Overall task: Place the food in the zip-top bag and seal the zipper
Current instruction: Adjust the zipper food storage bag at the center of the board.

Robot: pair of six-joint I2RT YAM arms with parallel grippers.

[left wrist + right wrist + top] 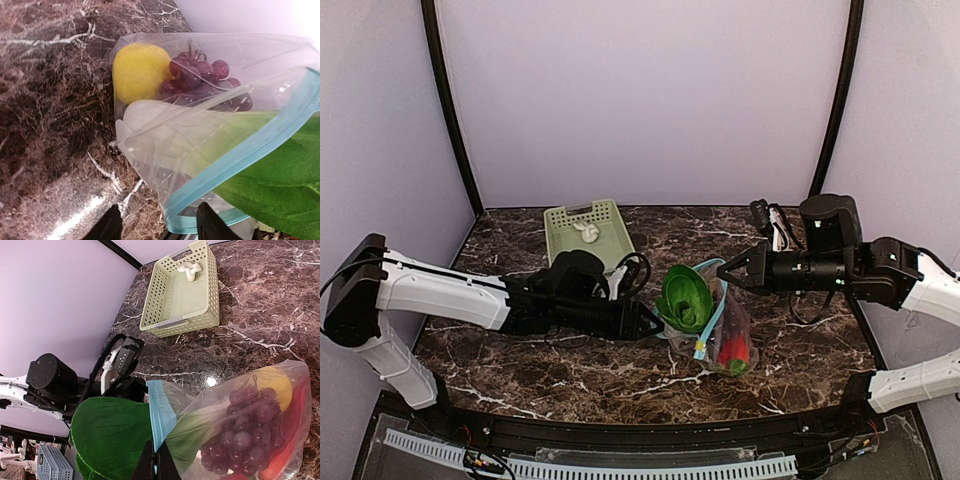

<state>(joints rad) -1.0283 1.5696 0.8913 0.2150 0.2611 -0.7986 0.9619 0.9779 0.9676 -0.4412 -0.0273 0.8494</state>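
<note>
Top external view: bag (735,325) mid-table, mouth unsealed, right gripper (155,461) clamped on its blue zipper (712,320), left gripper (161,225) open-jawed around the rim; bok choy (685,298) only half in; lemon (140,72), grapes (205,80), chilli (735,350) inside; garlic (587,232) waiting in the basket (558,235).

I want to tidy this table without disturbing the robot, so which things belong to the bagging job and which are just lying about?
Part of the job: zip-top bag, its blue zipper, bok choy sticking out of its mouth, lemon, grapes and red chilli inside, garlic not yet bagged.
Lying about: pale green basket, which only holds the garlic.
</note>
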